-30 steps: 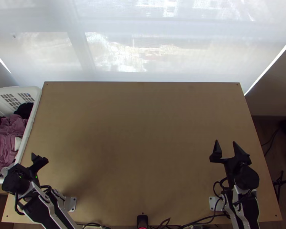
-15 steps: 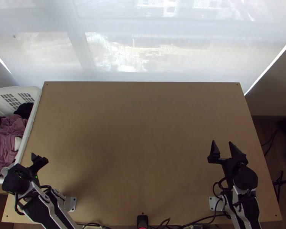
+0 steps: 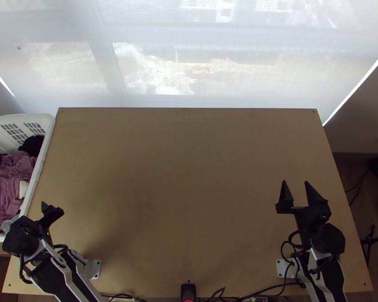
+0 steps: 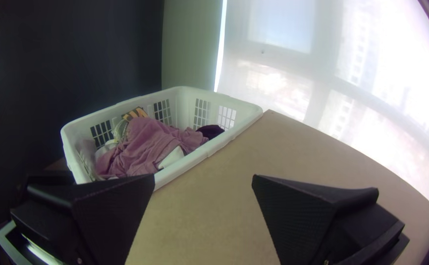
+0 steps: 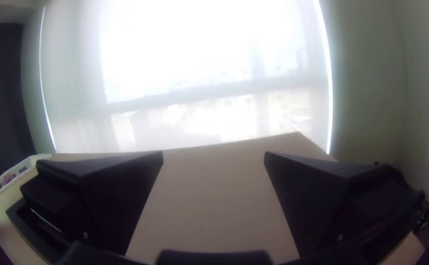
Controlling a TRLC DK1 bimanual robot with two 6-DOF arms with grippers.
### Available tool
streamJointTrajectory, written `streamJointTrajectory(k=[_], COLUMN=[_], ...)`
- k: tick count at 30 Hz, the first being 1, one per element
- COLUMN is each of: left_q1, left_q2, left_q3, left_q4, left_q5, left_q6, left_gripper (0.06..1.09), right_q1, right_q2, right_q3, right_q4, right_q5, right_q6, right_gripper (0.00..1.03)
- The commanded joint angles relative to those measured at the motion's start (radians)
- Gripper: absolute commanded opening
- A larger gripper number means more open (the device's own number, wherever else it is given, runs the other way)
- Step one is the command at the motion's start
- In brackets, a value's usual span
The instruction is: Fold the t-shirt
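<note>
Cannot follow the white basket (image 3: 42, 156) past the top view's left edge, nor the left arm (image 3: 63, 277) and right arm (image 3: 324, 282) past its bottom. Cannot identify any garment in the bunched pink cloth (image 4: 146, 142) or the partly hidden dark cloth (image 4: 210, 131). Cannot resolve blurred shapes through the blind (image 3: 214, 30).

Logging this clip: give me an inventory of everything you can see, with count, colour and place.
table: one, light brown, between the arms
basket: one, white, beside the table's left edge
mauve cloth: bunched, in the basket
dark cloth: one, black, in the basket
window covering: whitish, beyond the far edge
cables: several, black, near edge
arms: two, silver-grey and black, near corners
left gripper: one, black, open, near the basket
right gripper: one, black, open, table's right side
</note>
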Motion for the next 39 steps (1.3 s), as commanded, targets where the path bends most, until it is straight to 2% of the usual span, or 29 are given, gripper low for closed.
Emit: streamJointTrajectory(k=[1,5,8,12,16,19,21,23,27,31,37,39], left_q1=[0.0,-0.005,-0.055,-0.067,-0.075,-0.1,-0.147,-0.192,-0.193,-0.176,-0.11,-0.103], left_q2=[0.001,-0.001,-0.001,-0.001,-0.001,-0.001,0.005,0.016,0.257,0.614,0.869,0.97], left_q3=[0.0,0.002,0.002,0.002,0.005,0.003,0.008,0.026,0.141,0.33,0.499,0.568], left_q4=[0.0,-0.003,-0.003,-0.009,-0.015,-0.012,-0.009,-0.011,0.006,-0.009,-0.031,-0.044], left_q5=[0.0,0.005,0.005,-0.001,-0.039,-0.039,-0.035,-0.069,-0.073,-0.084,-0.093,-0.161], left_q6=[0.0,0.002,0.002,0.009,0.055,0.075,0.068,0.032,-0.061,-0.182,-0.212,-0.207], left_gripper=[1.03,1.03,1.03,1.03,1.03,1.03,1.03,1.03,1.03,1.03,1.03,1.03], right_q1=[0.005,0.006,0.011,0.044,0.216,0.19,0.17,0.169,0.229,0.235,0.219,0.218], right_q2=[0.015,0.09,0.293,0.534,0.696,0.764,0.787,0.831,0.84,0.825,0.81,0.793], right_q3=[0.05,0.153,0.299,0.53,0.713,0.799,0.843,0.918,0.952,0.932,0.954,0.941], right_q4=[0.136,0.087,0.056,-0.087,-0.278,-0.39,-0.438,-0.551,-0.673,-0.709,-0.774,-0.797], right_q5=[0.057,0.074,0.114,0.15,0.292,0.292,0.293,0.293,0.293,0.292,0.295,0.295], right_q6=[-0.236,-0.287,-0.287,-0.195,-0.087,-0.005,0.008,0.025,0.025,0.025,0.017,0.015], right_gripper=[0.94,0.93,0.93,0.97,0.97,0.97,0.97,0.97,0.97,0.98,0.98,0.98])
